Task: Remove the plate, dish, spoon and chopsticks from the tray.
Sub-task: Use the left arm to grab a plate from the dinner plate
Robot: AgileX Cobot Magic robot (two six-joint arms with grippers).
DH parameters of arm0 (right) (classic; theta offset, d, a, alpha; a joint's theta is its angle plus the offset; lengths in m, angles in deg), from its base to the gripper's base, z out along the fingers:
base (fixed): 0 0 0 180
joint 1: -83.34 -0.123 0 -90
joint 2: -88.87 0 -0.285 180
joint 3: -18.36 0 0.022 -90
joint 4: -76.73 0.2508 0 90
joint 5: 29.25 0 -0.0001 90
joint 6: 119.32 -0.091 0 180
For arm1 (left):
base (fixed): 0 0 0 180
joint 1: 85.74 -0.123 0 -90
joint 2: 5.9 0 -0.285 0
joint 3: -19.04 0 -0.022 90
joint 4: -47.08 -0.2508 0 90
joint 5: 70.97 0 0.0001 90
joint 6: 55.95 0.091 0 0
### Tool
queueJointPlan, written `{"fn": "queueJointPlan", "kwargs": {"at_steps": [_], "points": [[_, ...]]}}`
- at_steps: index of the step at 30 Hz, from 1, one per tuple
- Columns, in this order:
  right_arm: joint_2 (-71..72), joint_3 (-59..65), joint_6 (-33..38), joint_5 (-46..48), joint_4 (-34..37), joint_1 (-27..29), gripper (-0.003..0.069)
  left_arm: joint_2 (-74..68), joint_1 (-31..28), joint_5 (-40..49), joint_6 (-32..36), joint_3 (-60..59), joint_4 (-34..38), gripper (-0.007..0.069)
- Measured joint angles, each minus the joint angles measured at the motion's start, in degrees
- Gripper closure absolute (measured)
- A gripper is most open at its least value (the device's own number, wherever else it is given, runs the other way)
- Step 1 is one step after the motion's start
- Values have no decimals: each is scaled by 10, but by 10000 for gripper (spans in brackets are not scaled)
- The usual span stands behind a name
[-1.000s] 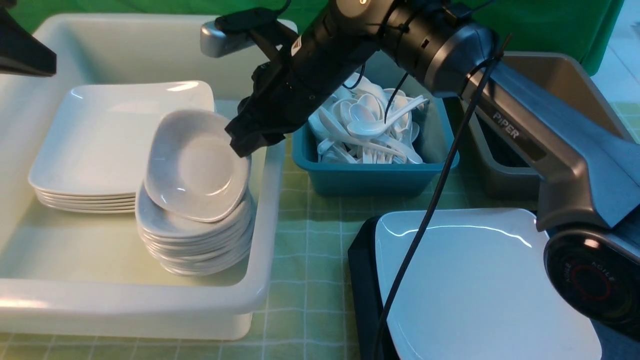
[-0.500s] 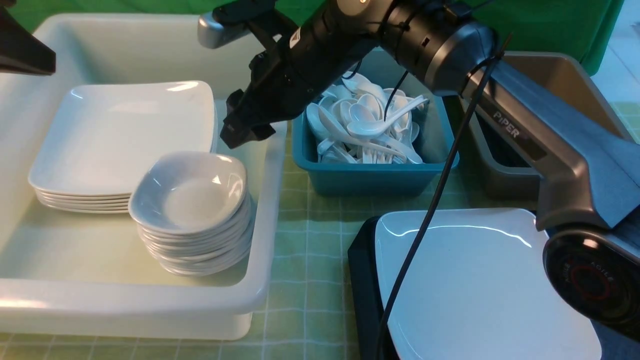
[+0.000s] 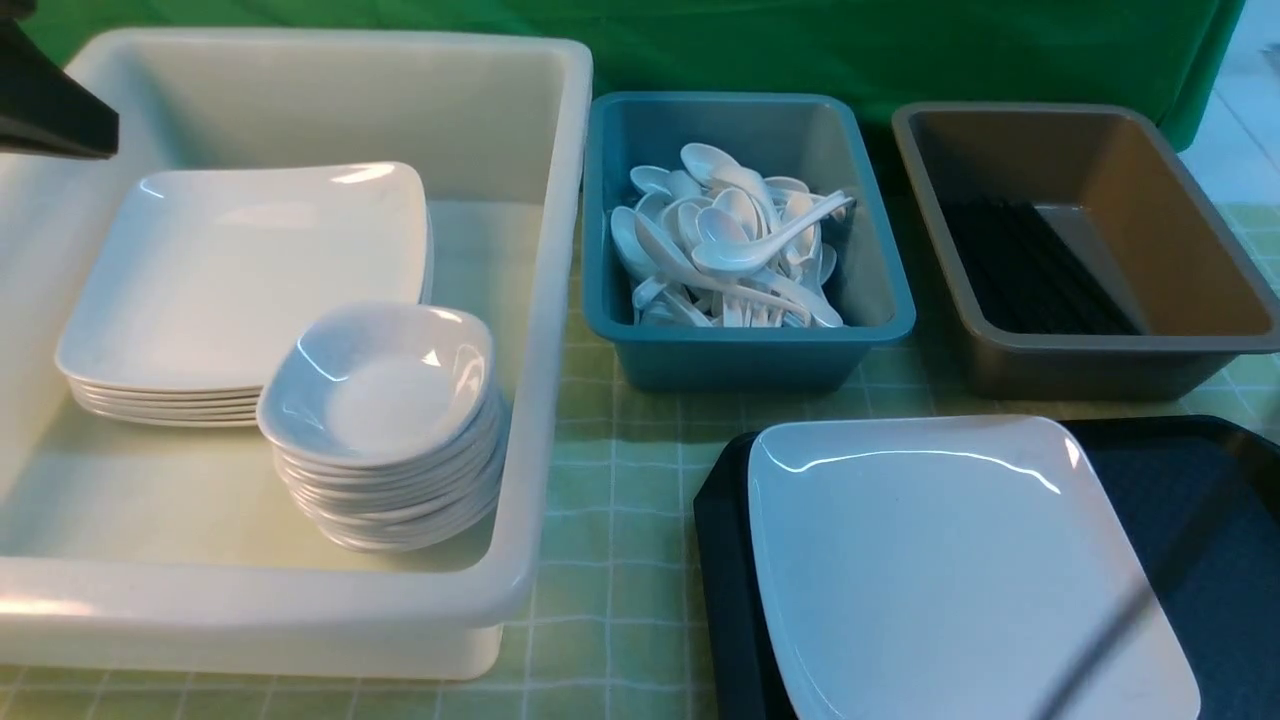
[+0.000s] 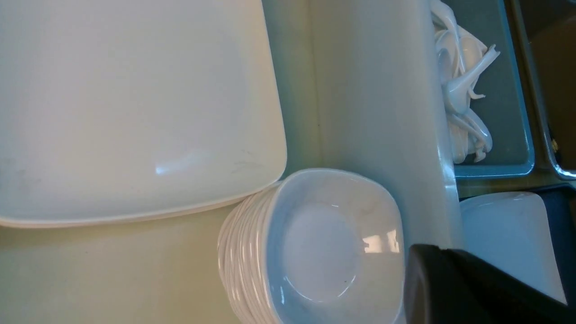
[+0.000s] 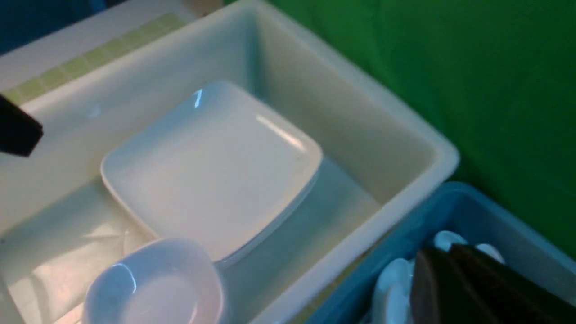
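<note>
The plate (image 3: 950, 560) lay flat on the tray (image 3: 1210, 520) at the near right of the table (image 3: 620, 600). It covered the tray's left part, and the dark tray surface showed to its right.

Behind the tray stood the brown tub (image 3: 1180, 260), with chopsticks (image 3: 1030, 270) lying along its bottom. Left of it, the teal tub (image 3: 740, 360) held a heap of spoons (image 3: 730, 250).

The white tub (image 3: 540, 420) on the left held a plate stack (image 3: 240, 270). Just beside that stack's near right corner was a pile of dishes, with the top dish (image 3: 385, 385) sitting upright.

The left tool (image 4: 432, 288) hung above the white tub, well away from the dishes. Only a dark edge of it showed in its wrist view, and it was pressed together.

The right tool (image 5: 445, 288) was out of the front view. In its own wrist view it showed as a dark shape over the teal tub, and it too was pressed together.
</note>
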Motion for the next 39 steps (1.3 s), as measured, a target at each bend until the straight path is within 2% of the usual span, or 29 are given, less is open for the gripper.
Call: {"fn": "queueJointPlan", "kwargs": {"at_steps": [5,8,14,15,16,17,18,19,22,23,25,28,31,35,39], "points": [[155,159,-4,0,-51,16,647,0,17,-1,-15,0,27,626],[287,323,-5,0,-99,17,647,0,75,-1,-34,0,26,626],[529,635,-39,-54,-136,18,647,-8,261,-4,-69,0,-26,615],[536,645,-41,-57,-139,18,647,-10,275,-6,-74,0,-37,613],[594,720,-50,-84,-139,18,647,-19,330,-13,-109,0,-73,594],[607,738,-51,-90,-139,18,647,-21,337,-15,-109,0,-78,594],[657,806,-55,-116,-141,18,647,-33,397,-21,-152,0,-127,566],[662,814,-55,-119,-142,18,647,-35,397,-21,-157,0,-127,562],[745,933,-60,-159,-163,18,647,-71,504,-32,-251,0,-214,489],[749,938,-60,-160,-166,18,647,-73,509,-34,-257,0,-218,484],[787,986,-61,-167,-197,18,647,-104,563,-47,-309,0,-250,411],[818,1014,-62,-172,-235,18,647,-147,613,-68,-345,0,-268,328],[834,1020,-62,-174,-254,18,647,-194,642,-90,-380,0,-269,258],[837,1020,-63,-177,-262,18,647,-244,655,-114,-399,0,-242,212],[837,1020,-64,-178,-265,18,644,-283,663,-117,-403,0,-209,201]]}}
